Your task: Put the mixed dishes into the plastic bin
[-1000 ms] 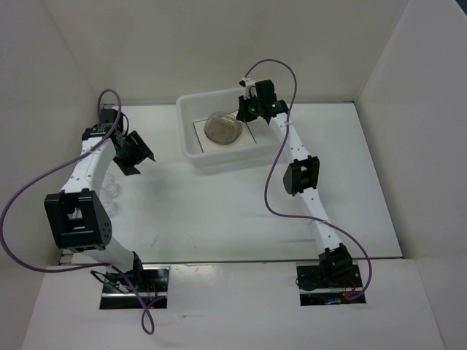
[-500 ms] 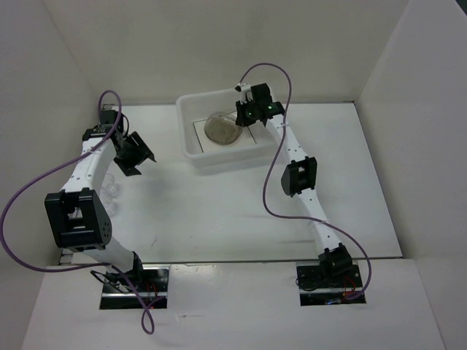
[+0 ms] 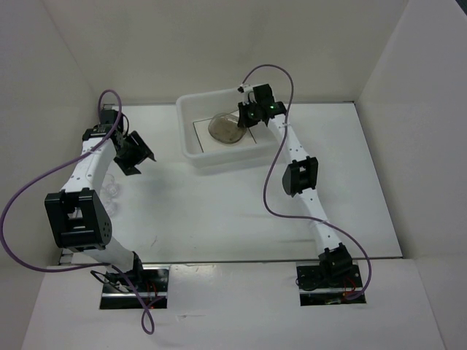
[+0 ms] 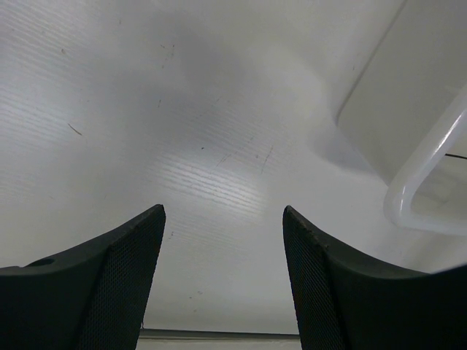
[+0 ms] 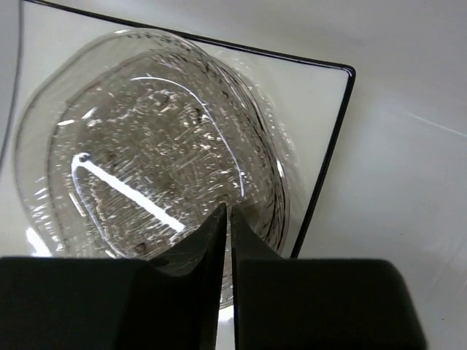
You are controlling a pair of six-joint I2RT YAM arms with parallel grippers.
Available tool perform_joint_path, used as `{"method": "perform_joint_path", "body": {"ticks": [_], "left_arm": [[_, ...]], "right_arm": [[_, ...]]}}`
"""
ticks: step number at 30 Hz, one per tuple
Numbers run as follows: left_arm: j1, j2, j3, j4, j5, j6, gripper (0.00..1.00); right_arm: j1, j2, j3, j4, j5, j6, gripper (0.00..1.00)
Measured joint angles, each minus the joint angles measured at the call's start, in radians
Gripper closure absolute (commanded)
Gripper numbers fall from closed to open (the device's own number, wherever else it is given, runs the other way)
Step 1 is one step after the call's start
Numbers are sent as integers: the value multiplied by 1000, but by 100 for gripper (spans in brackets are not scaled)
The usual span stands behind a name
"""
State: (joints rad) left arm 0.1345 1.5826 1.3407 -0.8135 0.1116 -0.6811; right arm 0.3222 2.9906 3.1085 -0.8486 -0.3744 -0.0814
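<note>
The plastic bin [image 3: 191, 149] stands at the back middle of the table. The flat square white plate [image 3: 252, 135] with its dark rim lies inside it and also shows in the right wrist view [image 5: 321, 109]. A round greyish speckled dish [image 3: 225, 128] leans tilted over the plate. My right gripper [image 3: 245, 117] is shut on the dish's near rim; its jaws [image 5: 228, 211] pinch the dish [image 5: 146, 146] with only a thin gap. My left gripper [image 3: 139, 154] hangs open and empty [image 4: 222, 211] over bare table left of the bin. A small clear cup [image 3: 111, 191] sits by the left arm.
White walls close in the table at the left, back and right. The bin's rolled rim [image 4: 430, 168] shows at the right edge of the left wrist view. The left arm's purple cable [image 3: 44, 179] loops out toward the left wall.
My right gripper, with the speckled dish in it, has shifted slightly toward the bin's middle. The left arm has not moved.
</note>
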Motion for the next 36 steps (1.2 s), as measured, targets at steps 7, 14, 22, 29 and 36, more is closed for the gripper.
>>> {"method": "perform_joint_path", "body": {"ticks": [7, 14, 22, 29, 36], "left_arm": [[0, 0, 90, -59, -95, 19, 27], [11, -16, 288, -116, -275, 17, 23], [169, -123, 125, -167, -288, -55, 25], [273, -232, -41, -185, -227, -25, 25], [286, -320, -114, -162, -188, -53, 25]], "right_arm": [[-5, -94, -2, -6, -89, 88, 14], [4, -333, -2, -100, -113, 115, 3], [21, -526, -96, -177, -122, 110, 2], [21, -618, -228, -235, -136, 101, 2], [33, -642, -139, -274, -140, 81, 0]]}}
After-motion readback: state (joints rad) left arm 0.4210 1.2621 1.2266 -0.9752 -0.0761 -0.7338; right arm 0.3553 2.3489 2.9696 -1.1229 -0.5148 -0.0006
